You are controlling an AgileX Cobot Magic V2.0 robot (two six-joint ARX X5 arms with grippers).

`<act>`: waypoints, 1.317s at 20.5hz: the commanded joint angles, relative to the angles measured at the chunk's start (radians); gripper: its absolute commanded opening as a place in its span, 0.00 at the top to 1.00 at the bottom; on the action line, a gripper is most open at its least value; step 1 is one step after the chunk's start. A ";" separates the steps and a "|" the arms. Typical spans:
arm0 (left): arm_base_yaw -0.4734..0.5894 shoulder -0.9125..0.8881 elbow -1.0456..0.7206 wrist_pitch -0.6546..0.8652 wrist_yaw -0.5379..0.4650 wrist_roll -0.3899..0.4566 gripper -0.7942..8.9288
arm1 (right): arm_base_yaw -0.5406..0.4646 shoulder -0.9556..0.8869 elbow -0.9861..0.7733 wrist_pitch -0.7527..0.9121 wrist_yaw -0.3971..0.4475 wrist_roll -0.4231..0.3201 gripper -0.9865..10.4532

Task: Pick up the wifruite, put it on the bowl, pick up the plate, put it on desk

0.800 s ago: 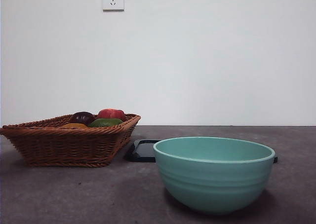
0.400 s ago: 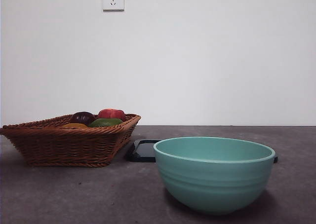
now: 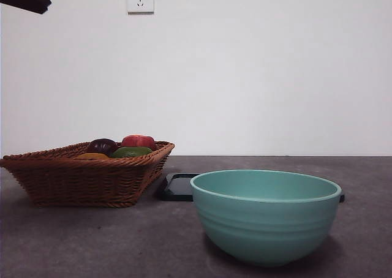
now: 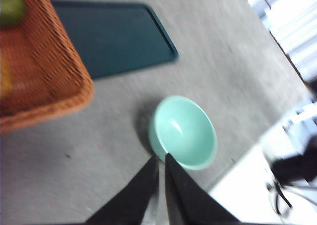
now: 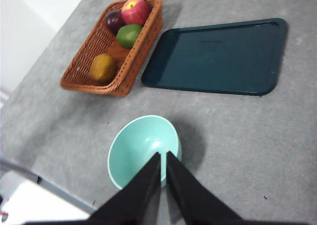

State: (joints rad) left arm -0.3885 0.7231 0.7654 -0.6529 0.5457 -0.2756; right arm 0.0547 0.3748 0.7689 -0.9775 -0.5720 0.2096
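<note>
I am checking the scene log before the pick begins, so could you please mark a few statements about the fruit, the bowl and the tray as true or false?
1. The small orange-brown wifruite lies in the brown wicker basket. True.
2. The mint-teal glossy bowl already holds a fruit. False: its inside is empty.
3. The flat dark teal rectangular tray lies on the dark grey desk beside the basket. True.
4. The bowl stands on the tray. False: it stands on the desk, apart from the tray.
5. The left gripper holds the wifruite. False: it is shut on nothing, above the desk.
6. The right gripper is shut above the bowl. True.
</note>
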 commanded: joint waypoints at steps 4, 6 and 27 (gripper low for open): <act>-0.062 0.008 0.019 0.010 0.027 0.055 0.90 | 0.103 0.045 0.057 0.012 -0.005 -0.065 0.90; -0.068 0.008 0.019 0.010 0.027 0.055 0.90 | 0.146 0.048 0.057 0.003 -0.009 -0.077 0.90; -0.069 0.059 0.105 -0.119 -0.074 0.061 0.31 | 0.172 0.048 0.057 0.005 -0.034 -0.109 0.40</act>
State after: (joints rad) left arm -0.4530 0.7753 0.8501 -0.7738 0.4858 -0.2287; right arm 0.2226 0.4156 0.8112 -0.9806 -0.6025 0.1009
